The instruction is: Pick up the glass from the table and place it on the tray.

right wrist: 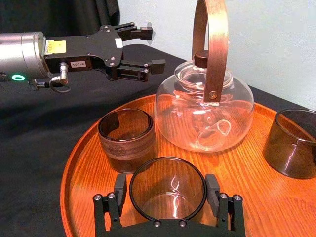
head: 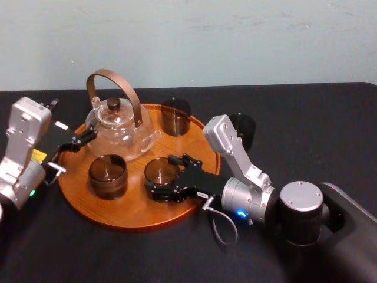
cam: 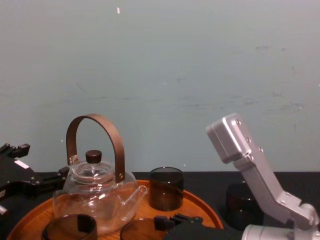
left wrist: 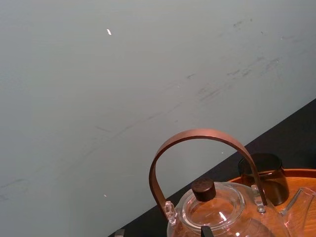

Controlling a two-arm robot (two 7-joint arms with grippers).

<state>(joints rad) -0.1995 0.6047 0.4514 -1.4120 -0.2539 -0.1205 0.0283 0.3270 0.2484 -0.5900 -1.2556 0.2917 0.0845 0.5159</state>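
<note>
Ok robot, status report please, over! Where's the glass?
Right tool around glass, standing on tray. Left tool open, idle by teapot. Second glass close alongside.

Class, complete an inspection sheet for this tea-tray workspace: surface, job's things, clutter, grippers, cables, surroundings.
Surface: matte black table.
Job's things: glass standing on the wooden tray.
Clutter: teapot and two other glasses on the tray; a fourth glass on the table past the tray's right rim.
Grippers: right gripper open around the glass; left gripper open by the tray's left rim.
Cables: thin wire loop at the right wrist.
Surroundings: pale wall behind.
</note>
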